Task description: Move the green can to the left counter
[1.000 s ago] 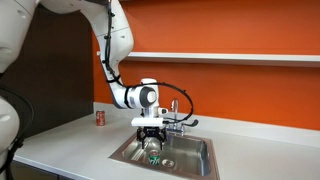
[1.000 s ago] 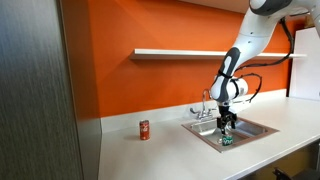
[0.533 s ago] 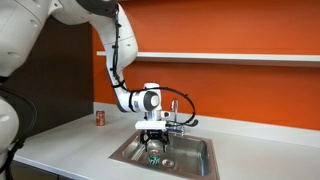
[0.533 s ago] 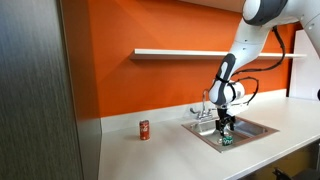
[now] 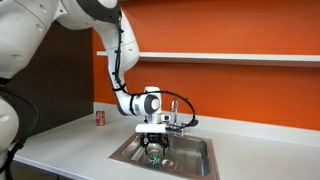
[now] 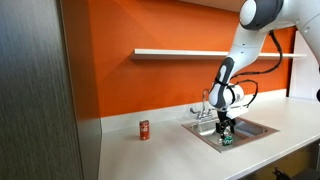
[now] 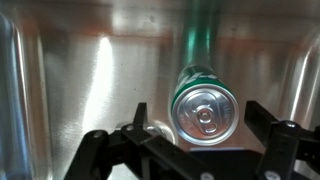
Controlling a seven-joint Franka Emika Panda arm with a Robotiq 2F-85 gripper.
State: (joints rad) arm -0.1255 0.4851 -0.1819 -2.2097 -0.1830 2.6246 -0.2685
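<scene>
Gripper [image 7: 197,128] hangs low in the steel sink [image 7: 70,70], fingers spread wide on either side of the upright green can [image 7: 205,105], which stands on the basin floor, not clamped.

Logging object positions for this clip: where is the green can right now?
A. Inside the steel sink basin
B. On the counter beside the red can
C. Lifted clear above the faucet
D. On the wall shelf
A: the wrist view shows the green can standing on the floor of the steel sink, between the open fingers.
</scene>
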